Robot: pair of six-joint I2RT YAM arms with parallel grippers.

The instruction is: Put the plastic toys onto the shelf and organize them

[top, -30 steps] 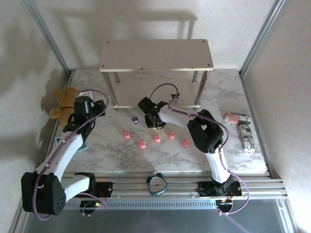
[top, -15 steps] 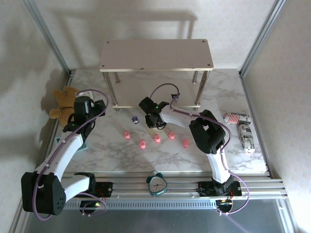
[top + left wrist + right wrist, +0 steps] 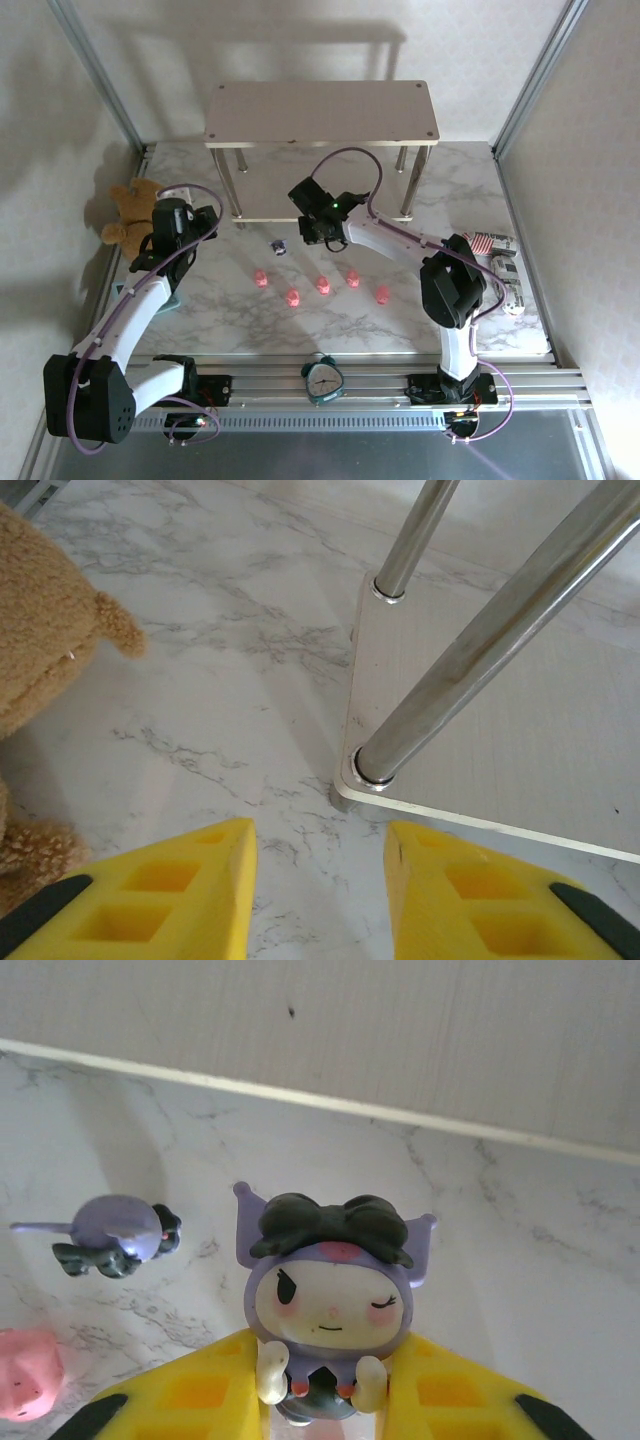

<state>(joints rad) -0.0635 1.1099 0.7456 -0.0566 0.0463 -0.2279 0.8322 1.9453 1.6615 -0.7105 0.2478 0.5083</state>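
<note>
My right gripper (image 3: 313,226) is shut on a purple-and-white figurine (image 3: 330,1290), held upright between the yellow fingers (image 3: 190,1395) just in front of the shelf's lower board (image 3: 400,1040). A second purple figurine (image 3: 115,1235) lies on the marble to the left, also seen from above as the purple figurine (image 3: 279,245). Several pink pigs (image 3: 323,286) stand in a loose row on the table. The two-tier shelf (image 3: 322,112) stands at the back. My left gripper (image 3: 320,880) is open and holds nothing, by the shelf's front left leg (image 3: 480,650).
A brown teddy bear (image 3: 130,210) sits at the left, close to my left gripper. A teal alarm clock (image 3: 323,379) stands at the near edge. Two striped objects (image 3: 487,242) lie at the right. Metal frame posts rise at the back corners.
My right gripper has lifted with the purple figurine in it, and the arm has stretched out. The left arm has not moved.
</note>
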